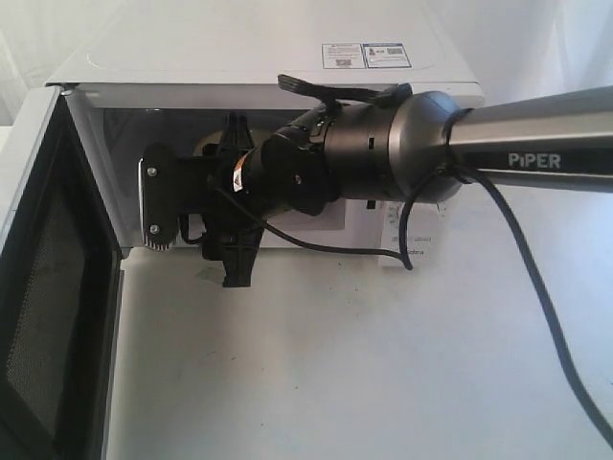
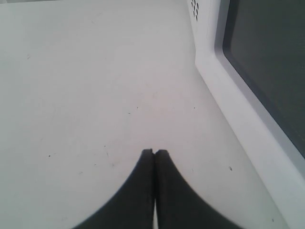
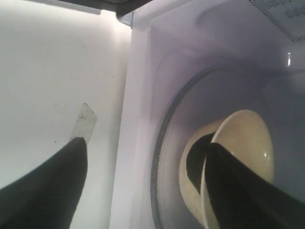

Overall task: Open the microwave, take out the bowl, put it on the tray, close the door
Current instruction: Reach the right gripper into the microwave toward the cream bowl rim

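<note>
The white microwave (image 1: 239,48) stands at the back with its door (image 1: 48,287) swung wide open to the left. The cream bowl (image 3: 243,143) sits on the turntable inside; in the exterior view only a beige sliver of the bowl (image 1: 204,144) shows behind the arm. My right gripper (image 1: 158,203) reaches into the cavity mouth and is open (image 3: 145,143): one finger is over the table outside, the other lies across the bowl's rim. I cannot tell whether it touches. My left gripper (image 2: 154,151) is shut and empty above the table, beside the open door (image 2: 267,71). No tray is in view.
The right arm (image 1: 498,144) and its black cable (image 1: 536,287) cross in front of the dial panel, hiding it. A scrap of tape (image 3: 85,121) lies on the white table (image 1: 335,364) near the microwave's front sill. Stickers (image 1: 366,55) sit on the microwave's top.
</note>
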Robot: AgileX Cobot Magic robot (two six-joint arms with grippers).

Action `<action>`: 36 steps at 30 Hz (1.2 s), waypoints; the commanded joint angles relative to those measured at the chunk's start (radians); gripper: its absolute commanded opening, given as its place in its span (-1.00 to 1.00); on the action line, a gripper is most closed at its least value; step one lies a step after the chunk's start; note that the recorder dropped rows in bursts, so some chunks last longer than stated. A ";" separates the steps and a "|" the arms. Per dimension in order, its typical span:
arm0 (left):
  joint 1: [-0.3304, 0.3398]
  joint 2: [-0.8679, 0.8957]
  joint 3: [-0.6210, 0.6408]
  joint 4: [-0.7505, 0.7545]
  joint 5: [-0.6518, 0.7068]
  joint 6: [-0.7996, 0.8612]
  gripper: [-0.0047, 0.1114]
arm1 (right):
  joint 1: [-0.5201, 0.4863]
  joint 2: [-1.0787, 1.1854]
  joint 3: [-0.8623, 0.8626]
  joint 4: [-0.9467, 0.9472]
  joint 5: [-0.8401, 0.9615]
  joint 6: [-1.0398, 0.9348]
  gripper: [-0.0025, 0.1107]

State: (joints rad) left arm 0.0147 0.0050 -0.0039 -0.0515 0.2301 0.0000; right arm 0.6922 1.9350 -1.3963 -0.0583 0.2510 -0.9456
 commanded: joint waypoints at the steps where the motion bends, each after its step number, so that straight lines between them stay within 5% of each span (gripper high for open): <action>1: 0.003 -0.005 0.004 -0.006 0.002 0.000 -0.92 | -0.006 0.019 -0.005 -0.006 -0.054 0.038 0.20; 36: 0.003 -0.005 0.004 -0.006 0.002 0.000 -0.92 | -0.075 0.081 -0.010 -0.006 -0.191 0.097 0.20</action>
State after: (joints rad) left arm 0.0147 0.0050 -0.0039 -0.0515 0.2301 0.0000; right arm 0.6223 2.0165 -1.4017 -0.0601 0.0835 -0.8551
